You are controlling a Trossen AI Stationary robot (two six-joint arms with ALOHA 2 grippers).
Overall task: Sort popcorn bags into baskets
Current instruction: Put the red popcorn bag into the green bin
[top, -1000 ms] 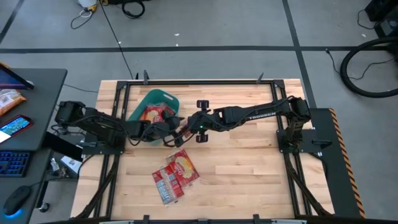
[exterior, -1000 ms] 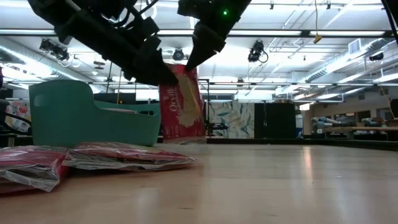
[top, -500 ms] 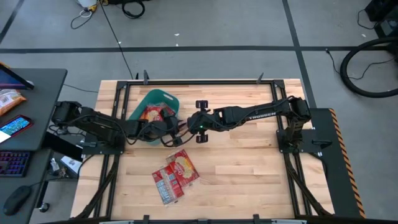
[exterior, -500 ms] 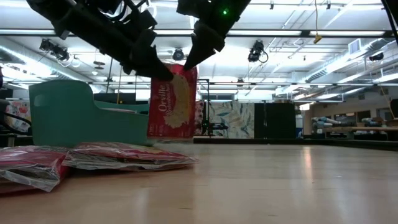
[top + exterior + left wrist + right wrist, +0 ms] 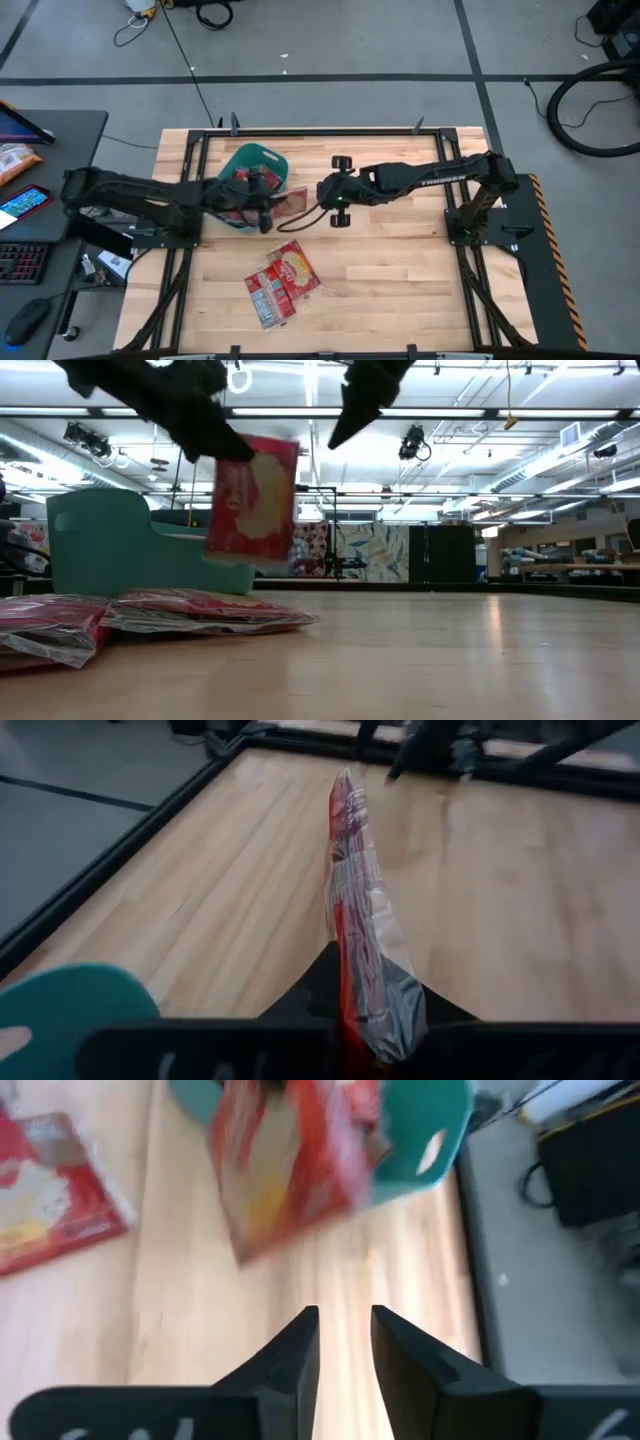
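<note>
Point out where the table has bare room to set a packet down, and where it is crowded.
Bare wood: the right half of the table, between the loose popcorn bags and the right arm's base, and the near-left corner. Crowded: beside the teal basket, where the left gripper holds a bag and the right gripper hangs open.

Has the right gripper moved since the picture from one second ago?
Yes. In the high view the right gripper has drawn back toward its own side, away from the teal basket, leaving the popcorn bag with the left gripper.
</note>
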